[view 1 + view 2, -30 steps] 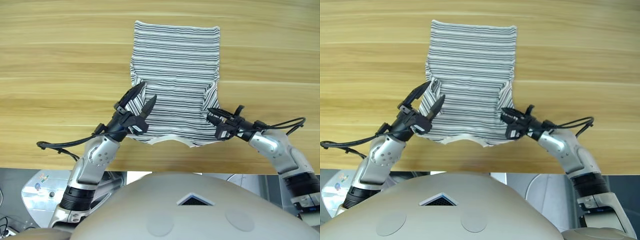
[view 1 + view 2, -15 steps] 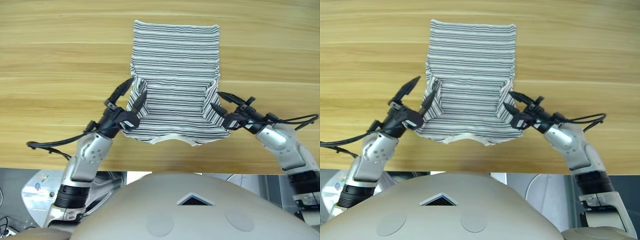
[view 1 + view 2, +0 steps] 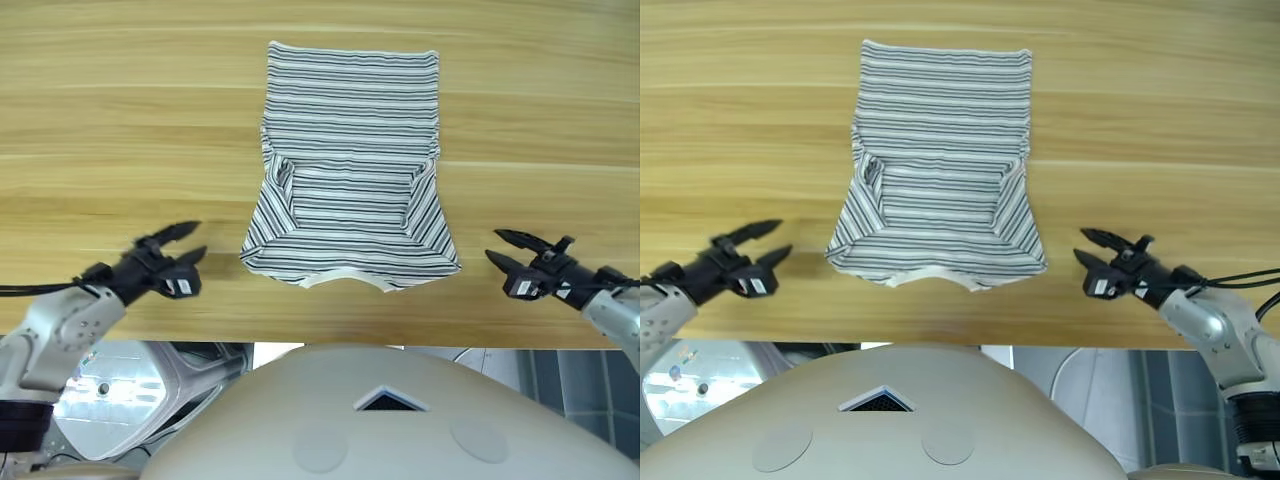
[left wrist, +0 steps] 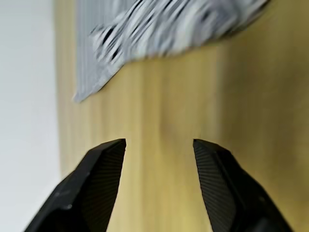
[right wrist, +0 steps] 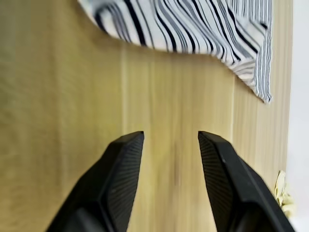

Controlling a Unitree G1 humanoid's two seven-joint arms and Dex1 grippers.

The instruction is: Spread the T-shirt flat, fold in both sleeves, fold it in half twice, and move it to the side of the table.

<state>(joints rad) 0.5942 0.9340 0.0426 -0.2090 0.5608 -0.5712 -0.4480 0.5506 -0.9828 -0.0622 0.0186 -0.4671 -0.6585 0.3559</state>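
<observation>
The black-and-white striped T-shirt [image 3: 348,170] lies flat in the middle of the wooden table [image 3: 120,130], both sleeves folded in over its body, the collar end toward the near edge. My left gripper [image 3: 190,242] hovers open over the table, well left of the shirt. My right gripper [image 3: 496,248] is open too, near the front edge just right of the shirt's near corner. Each wrist view shows its own dark fingers [image 4: 104,179] [image 5: 123,179] spread above bare wood, with the striped cloth [image 4: 164,29] [image 5: 193,29] beyond them.
Bare wood stretches to the left and right of the shirt and beyond its far hem. The table's front edge [image 3: 300,338] runs on the near side of both grippers, with floor and equipment below it.
Both grippers have let go of the shirt's near corners and swung outward, left one to the left, right one to the right. The shirt's near part now lies spread on the table.
</observation>
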